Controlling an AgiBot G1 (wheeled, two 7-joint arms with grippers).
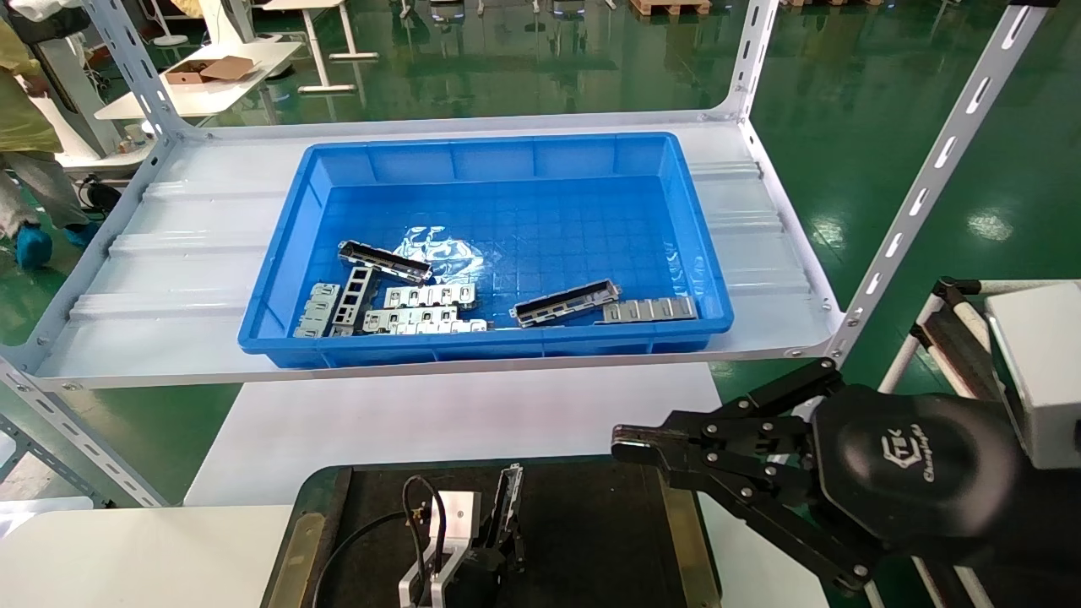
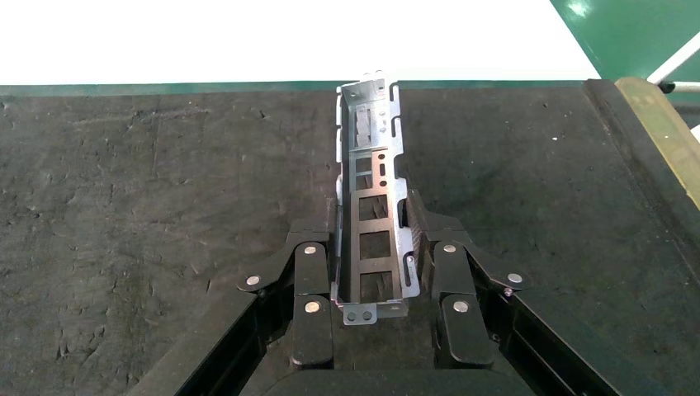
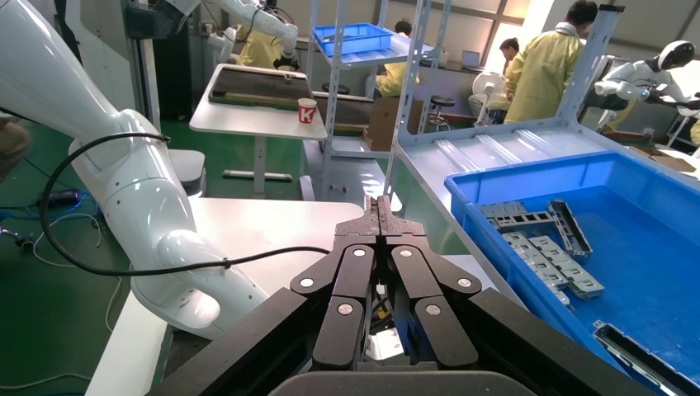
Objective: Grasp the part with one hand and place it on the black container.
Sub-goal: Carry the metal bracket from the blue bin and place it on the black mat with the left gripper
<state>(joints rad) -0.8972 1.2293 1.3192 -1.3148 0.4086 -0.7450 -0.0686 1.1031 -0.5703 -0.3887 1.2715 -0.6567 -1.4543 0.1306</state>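
The left gripper [image 1: 507,515] was positioned low over the black container [image 1: 591,540], near the robot's body, with its fingers [image 2: 312,280] clamped on either side of the part [image 2: 371,214]. In the left wrist view the part stood between the two fingers, its ladder-like row of rectangular cutouts facing the camera and its far end reaching out beyond the fingertips over the dark matte surface of the black container [image 2: 165,206]. Whether the part's underside was touching that surface could not be determined. In the head view the part [image 1: 507,498] appeared as a narrow dark bar held roughly on end near the far edge of the tray.

The right gripper [image 1: 629,443] hung to the right of the black container, at its far right corner, clear of the work. Its fingers [image 3: 363,247] were pressed together with the tips meeting and nothing between them.

Beyond the container, a blue bin [image 1: 287,279] sat on a white shelf [image 1: 169,279]. Inside the bin lay several further metal pieces: two channel bars [image 1: 564,302] with dark interiors and a cluster of flat silver plates [image 1: 422,308] towards its near left side. Light glared off the bin floor behind them
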